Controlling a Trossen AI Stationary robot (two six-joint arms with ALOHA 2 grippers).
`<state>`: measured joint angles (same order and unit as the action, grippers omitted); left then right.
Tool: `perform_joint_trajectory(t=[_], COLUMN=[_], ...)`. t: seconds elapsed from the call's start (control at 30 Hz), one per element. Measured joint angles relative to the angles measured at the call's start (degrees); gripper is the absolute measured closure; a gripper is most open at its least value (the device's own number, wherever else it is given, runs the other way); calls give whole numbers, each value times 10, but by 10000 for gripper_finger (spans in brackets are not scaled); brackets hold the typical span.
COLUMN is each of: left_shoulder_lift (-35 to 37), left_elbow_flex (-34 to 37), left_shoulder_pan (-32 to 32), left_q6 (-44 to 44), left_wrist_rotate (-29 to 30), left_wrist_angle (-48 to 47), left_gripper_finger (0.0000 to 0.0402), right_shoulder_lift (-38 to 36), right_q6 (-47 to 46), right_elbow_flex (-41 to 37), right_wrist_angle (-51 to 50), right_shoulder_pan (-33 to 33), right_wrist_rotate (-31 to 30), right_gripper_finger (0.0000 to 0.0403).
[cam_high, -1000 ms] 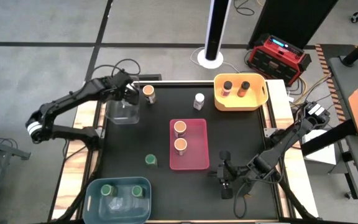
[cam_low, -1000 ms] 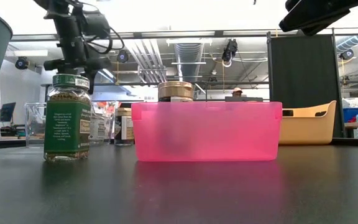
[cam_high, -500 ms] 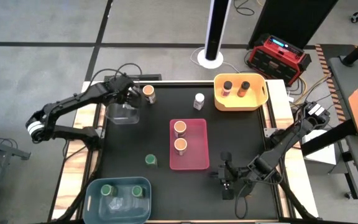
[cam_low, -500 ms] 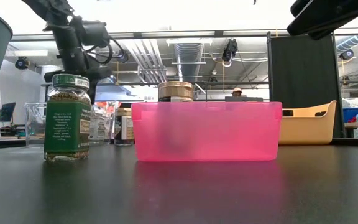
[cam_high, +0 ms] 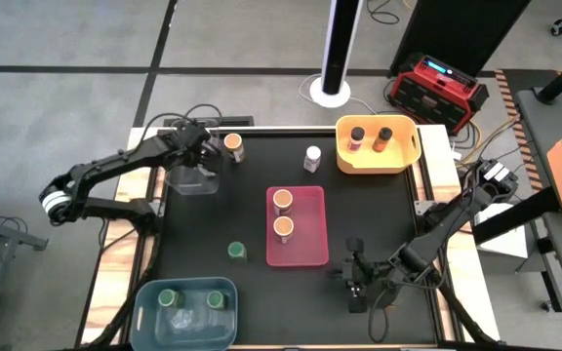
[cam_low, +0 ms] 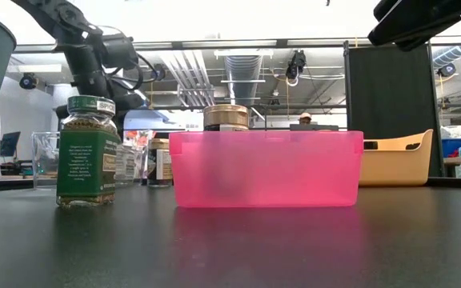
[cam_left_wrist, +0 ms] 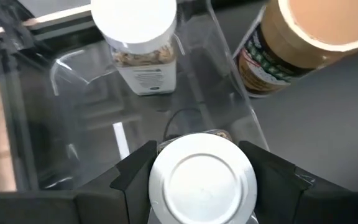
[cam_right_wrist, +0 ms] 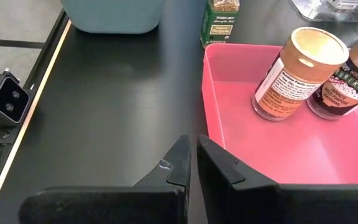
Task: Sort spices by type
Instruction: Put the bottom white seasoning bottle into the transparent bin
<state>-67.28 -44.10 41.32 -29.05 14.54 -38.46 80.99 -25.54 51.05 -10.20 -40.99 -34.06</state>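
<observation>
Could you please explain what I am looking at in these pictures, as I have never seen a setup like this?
This is a two-armed robot at a black table, sorting small spice jars into coloured bins. One picture looks straight down from above, one looks level across the tabletop, and two come from cameras on the arms' wrists.

The left gripper is over the clear bin at the far left, holding a white-lidded jar; another white-lidded jar already stands in that bin. The right gripper waits shut, near the front right edge.

The pink bin holds two orange-lidded jars, the yellow bin two dark-lidded jars, and the blue bin two green-lidded jars. Still loose on the table are a green-lidded jar, an orange-lidded jar and a white-lidded jar.
</observation>
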Motion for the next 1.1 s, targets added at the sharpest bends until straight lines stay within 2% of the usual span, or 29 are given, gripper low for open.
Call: perform_joint_trajectory(t=[0.73, 1.1], left_shoulder_lift=[-1, -38], left_elbow_flex=[0, -3], left_shoulder_pan=[1, 1], left_q6=[13, 11], left_wrist_rotate=[29, 31], left_wrist_angle=[-7, -6], left_gripper_finger=[208, 200], right_shoulder_lift=[0, 0], right_q6=[0, 0], right_elbow_flex=[0, 0], right_wrist_angle=[0, 0], right_shoulder_pan=[0, 0], right_wrist_rotate=[0, 0], right_gripper_finger=[385, 385])
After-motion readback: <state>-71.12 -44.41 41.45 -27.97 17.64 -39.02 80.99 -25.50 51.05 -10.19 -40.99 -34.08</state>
